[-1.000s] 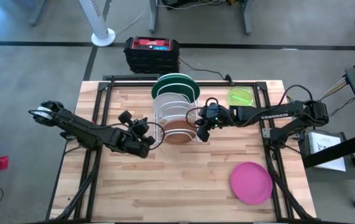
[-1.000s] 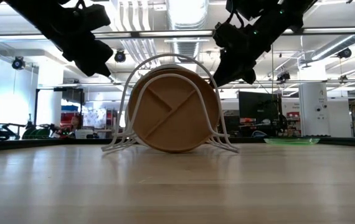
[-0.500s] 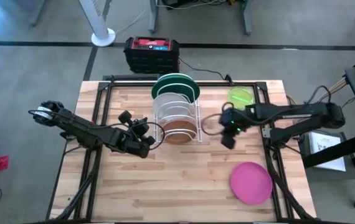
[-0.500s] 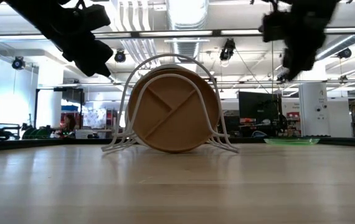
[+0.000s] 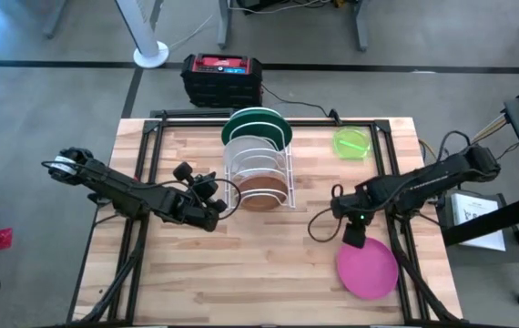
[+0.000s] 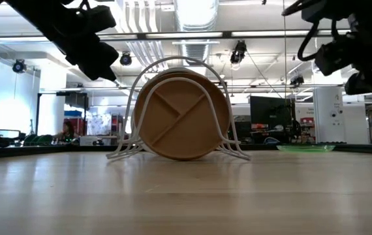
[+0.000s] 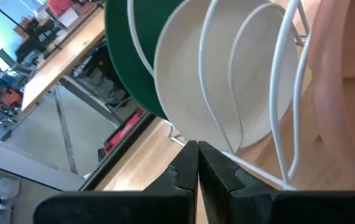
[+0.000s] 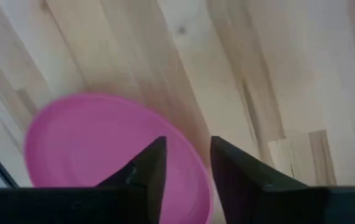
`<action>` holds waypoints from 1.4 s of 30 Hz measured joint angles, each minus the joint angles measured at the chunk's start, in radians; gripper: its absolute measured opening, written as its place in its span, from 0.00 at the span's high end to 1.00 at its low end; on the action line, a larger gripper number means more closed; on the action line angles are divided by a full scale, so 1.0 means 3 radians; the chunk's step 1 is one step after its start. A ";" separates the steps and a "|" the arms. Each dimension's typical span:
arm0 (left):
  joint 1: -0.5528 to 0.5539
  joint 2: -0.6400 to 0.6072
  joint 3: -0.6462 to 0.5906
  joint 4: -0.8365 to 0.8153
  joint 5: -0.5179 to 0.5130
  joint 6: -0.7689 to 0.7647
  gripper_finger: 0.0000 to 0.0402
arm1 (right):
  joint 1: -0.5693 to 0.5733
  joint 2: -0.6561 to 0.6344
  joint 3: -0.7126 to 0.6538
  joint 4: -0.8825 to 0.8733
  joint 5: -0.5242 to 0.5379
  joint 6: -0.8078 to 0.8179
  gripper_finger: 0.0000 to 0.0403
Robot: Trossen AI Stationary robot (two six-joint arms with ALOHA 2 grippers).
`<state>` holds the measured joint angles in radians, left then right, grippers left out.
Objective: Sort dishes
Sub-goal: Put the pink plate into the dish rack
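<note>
A white wire rack (image 5: 258, 164) stands at the far middle of the table. In it, on edge, stand a dark green plate (image 5: 258, 122), a white plate (image 7: 227, 81) and a brown divided plate (image 6: 183, 117). A lime-green plate (image 5: 352, 143) lies flat at the far right. The magenta plate (image 5: 369, 268) lies flat at the near right. My right gripper (image 5: 354, 237) hangs open, pointing down, over that plate's far left rim (image 8: 184, 146). My left gripper (image 5: 214, 214) is shut just left of the rack. My left gripper's shut fingertips (image 7: 197, 152) stand right by the rack's lower wire (image 7: 243, 165), coming slanting from the table's left. I cannot tell whether they touch it.
A black and red box (image 5: 223, 78) sits beyond the table's far edge, with a white fan base (image 5: 150, 55) to its left. A loose cable loop (image 5: 319, 226) hangs beside my right gripper. Dark frame bars run along the table's left and right sides.
My right gripper has left the rack's right side and swung toward the table's near right, ending over the magenta plate. It has tipped from a downward slant to pointing steeply down. The plates in the rack have stayed put.
</note>
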<state>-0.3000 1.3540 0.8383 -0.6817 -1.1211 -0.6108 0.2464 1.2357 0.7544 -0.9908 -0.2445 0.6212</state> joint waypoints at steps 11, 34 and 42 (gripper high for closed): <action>-0.0001 0.0000 -0.0001 -0.0001 0.0026 0.0014 1.00 | 0.0251 0.0633 -0.0043 0.0037 0.0006 -0.0203 0.62; -0.0001 0.0000 -0.0003 0.0002 0.0024 0.0013 1.00 | 0.0258 0.1056 -0.0043 0.0380 -0.0289 -0.0486 0.99; 0.0000 0.0000 -0.0003 0.0002 0.0022 0.0013 1.00 | 0.0255 0.0657 -0.0037 0.0427 0.0330 -0.0225 1.00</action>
<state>-0.3000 1.3540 0.8375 -0.6809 -1.1145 -0.6067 0.3229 1.4328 0.7433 -0.8627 -0.1455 0.5538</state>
